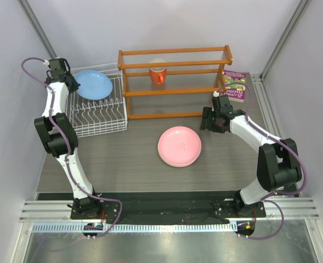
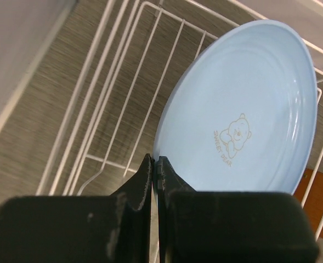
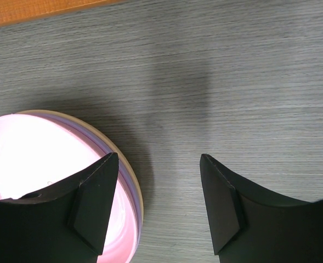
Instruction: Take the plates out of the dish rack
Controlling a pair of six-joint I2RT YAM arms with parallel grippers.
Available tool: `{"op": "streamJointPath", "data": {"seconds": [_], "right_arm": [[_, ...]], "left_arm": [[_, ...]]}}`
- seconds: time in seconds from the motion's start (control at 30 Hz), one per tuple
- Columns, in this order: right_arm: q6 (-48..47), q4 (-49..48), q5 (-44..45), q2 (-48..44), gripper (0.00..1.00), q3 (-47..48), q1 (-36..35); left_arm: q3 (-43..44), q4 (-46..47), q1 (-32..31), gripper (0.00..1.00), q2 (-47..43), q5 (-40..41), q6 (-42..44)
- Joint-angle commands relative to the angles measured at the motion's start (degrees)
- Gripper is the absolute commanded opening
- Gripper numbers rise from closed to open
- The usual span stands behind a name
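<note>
The light blue plate [image 1: 93,84] is tilted at the back of the white wire dish rack [image 1: 98,118]. My left gripper [image 1: 69,81] is shut on its left rim; the left wrist view shows the plate [image 2: 243,109] pinched between the fingers [image 2: 145,172]. A pink plate [image 1: 179,146] lies on the table on top of a lilac and a yellow-orange plate, whose rims [image 3: 129,181] show in the right wrist view. My right gripper [image 1: 209,121] is open and empty, above the table just right of this stack [image 3: 18,159].
An orange wooden shelf frame [image 1: 175,82] stands behind the stack, with an orange mug [image 1: 158,74] on it. A book [image 1: 236,85] lies at the back right. The rack wires [image 2: 95,104] lie under the left gripper.
</note>
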State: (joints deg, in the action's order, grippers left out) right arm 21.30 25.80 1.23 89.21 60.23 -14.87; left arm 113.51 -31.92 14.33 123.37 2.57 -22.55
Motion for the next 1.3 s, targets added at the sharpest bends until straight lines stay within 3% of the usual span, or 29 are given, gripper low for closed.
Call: {"op": "streamJointPath", "data": {"seconds": [0.0,0.3,0.7,0.83,1.03,1.27], "right_arm": [[-0.29,-0.67,-0.62,-3.34,0.67,0.33,0.28],[-0.21,-0.58,-2.36,-6.85,0.66,0.94,0.11],[3.83,-8.39,-12.39,-15.11,0.67,0.42,-1.12],[4.89,-9.28,-12.48,-15.12,0.68,1.56,-5.5],[6.82,-11.64,-11.17,-14.94,0.68,1.39,-11.93],[11.13,-17.1,-11.26,-14.33,0.68,-0.72,-16.76]], "left_arm": [[-1.54,0.63,-1.14,0.0,-8.48,4.02,3.82],[-8.91,-1.56,-4.57,0.0,-20.88,10.0,8.13],[-30.18,-5.51,-12.13,0.0,-46.44,9.3,4.88],[-33.96,-8.15,-13.8,0.0,-53.3,9.47,3.92],[-41.43,-9.91,-16.61,0.0,-62.79,2.81,1.46],[-50.4,-10.0,-21.88,0.0,-68.43,-0.98,-2.59]]}}
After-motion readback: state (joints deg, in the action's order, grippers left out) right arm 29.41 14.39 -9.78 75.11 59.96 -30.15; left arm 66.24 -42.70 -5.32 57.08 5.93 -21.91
